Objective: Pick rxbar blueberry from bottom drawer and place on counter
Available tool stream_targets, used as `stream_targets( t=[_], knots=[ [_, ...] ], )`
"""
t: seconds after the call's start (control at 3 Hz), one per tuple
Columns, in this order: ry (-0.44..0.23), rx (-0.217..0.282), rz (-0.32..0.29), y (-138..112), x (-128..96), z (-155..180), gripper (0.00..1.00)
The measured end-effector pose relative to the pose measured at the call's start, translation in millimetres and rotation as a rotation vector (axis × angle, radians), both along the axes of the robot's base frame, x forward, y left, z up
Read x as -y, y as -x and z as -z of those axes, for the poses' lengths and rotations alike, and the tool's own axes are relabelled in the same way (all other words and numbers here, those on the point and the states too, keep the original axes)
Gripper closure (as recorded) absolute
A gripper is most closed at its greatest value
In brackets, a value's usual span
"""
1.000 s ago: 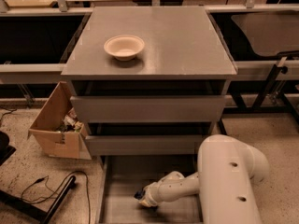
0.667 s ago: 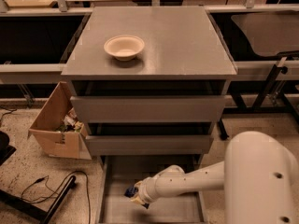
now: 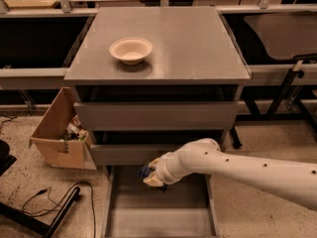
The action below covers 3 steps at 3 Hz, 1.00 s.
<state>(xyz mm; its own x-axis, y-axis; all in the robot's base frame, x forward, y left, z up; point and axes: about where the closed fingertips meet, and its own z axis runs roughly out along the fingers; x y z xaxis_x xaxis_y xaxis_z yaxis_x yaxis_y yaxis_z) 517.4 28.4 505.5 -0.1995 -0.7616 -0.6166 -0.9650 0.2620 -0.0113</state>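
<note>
My gripper [image 3: 150, 175] hangs on the white arm that reaches in from the right. It is above the back of the open bottom drawer [image 3: 158, 217], just in front of the middle drawer's face. A small dark navy piece, the rxbar blueberry [image 3: 144, 171], sticks out at the gripper's left tip and is held there, lifted off the drawer floor. The rest of the drawer floor shows plain grey. The counter [image 3: 188, 43] is the grey cabinet top above, with a beige bowl [image 3: 131, 49] at its left middle.
The two upper grey drawers [image 3: 156, 115] are closed above the gripper. An open cardboard box [image 3: 57, 133] with scraps stands left of the cabinet. Black cables [image 3: 49, 202] and a dark stand lie on the speckled floor at the left. Table frames flank the cabinet.
The arm has stretched out and risen almost straight up out of the drawer to the level of the middle drawer's face, with the dark bar now at its tip.
</note>
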Motion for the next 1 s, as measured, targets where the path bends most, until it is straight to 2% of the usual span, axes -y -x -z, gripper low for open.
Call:
stream_targets(
  t=[0.33,1.0],
  knots=[
    [0.044,0.010,0.066,-14.6,27.4,-105.0,1.00],
    [0.065,0.001,0.047,-12.7,21.8,-103.2,1.00]
  ],
)
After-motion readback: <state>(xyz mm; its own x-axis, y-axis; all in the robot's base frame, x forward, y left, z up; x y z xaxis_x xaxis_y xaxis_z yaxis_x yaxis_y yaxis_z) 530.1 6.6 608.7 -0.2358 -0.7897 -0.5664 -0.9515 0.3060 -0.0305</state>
